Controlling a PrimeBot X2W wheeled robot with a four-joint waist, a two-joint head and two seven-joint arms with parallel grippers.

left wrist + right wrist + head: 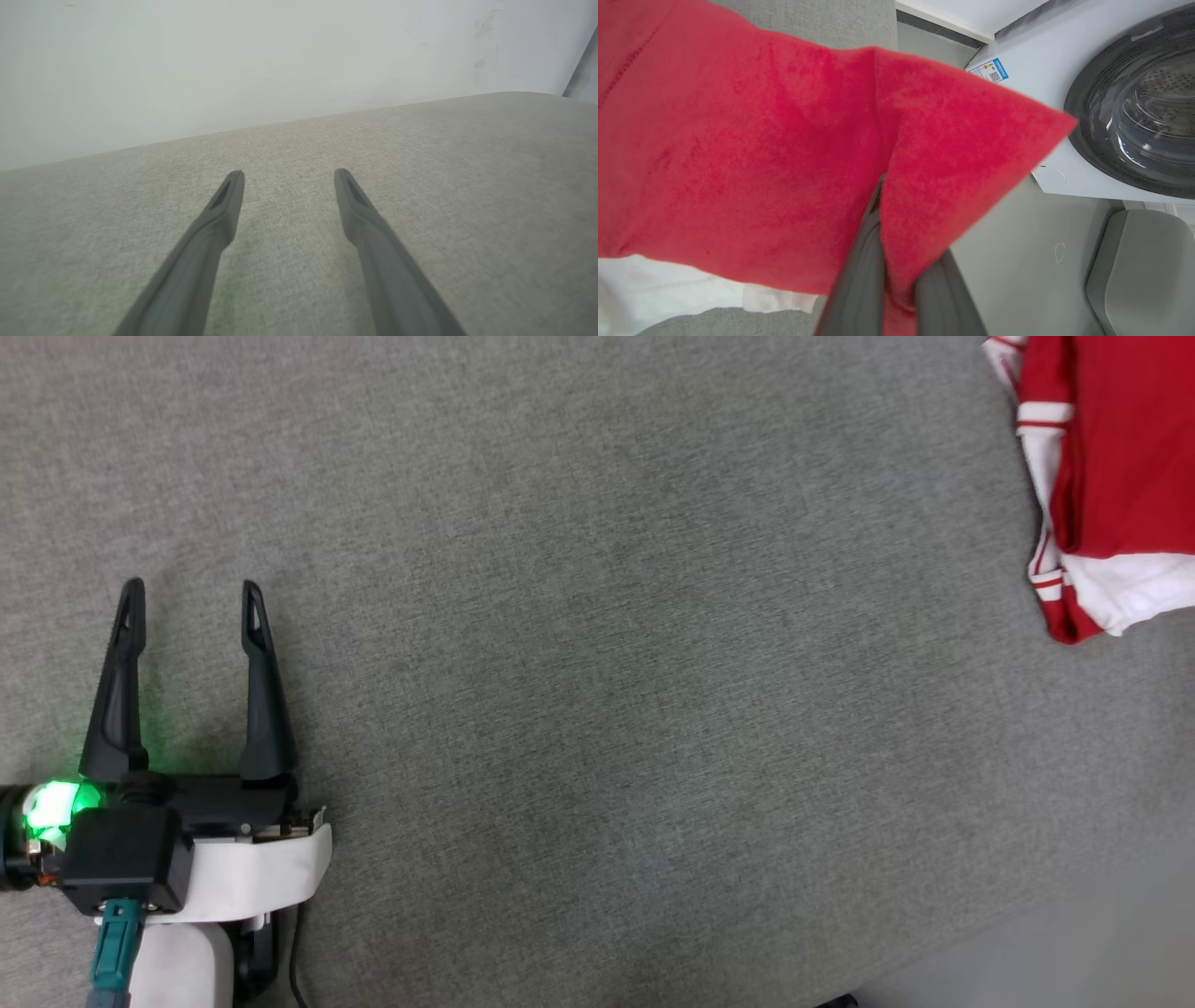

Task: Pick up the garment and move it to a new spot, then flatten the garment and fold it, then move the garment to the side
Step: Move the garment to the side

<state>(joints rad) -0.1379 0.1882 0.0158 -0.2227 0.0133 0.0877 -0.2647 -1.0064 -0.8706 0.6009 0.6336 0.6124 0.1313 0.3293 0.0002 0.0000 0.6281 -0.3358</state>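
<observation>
While left gripper point(193, 588) gapes over grey fabric point(597, 672), right gripper point(887, 196) pinches the garment point(738, 140) near a washer point(1041, 79).

surface: you're looking at a grey woven fabric top point(597, 663), same plain weave all over, soft-looking
around the left claw point(193, 586): the fabric runs under it and on ahead of its fingers, with a faint green glow on the weave near its base
far edge: past the claw's tips the top rounds off against a white wall point(233, 60)
lying on it: the garment point(1120, 457), red side and white inside both showing, striped trim along its edge
where that sits: well off to the claw's right and ahead of its tips
near corner: behind the claw and way off to its right, the fabric stops at a pale smooth floor point(1074, 952)
</observation>
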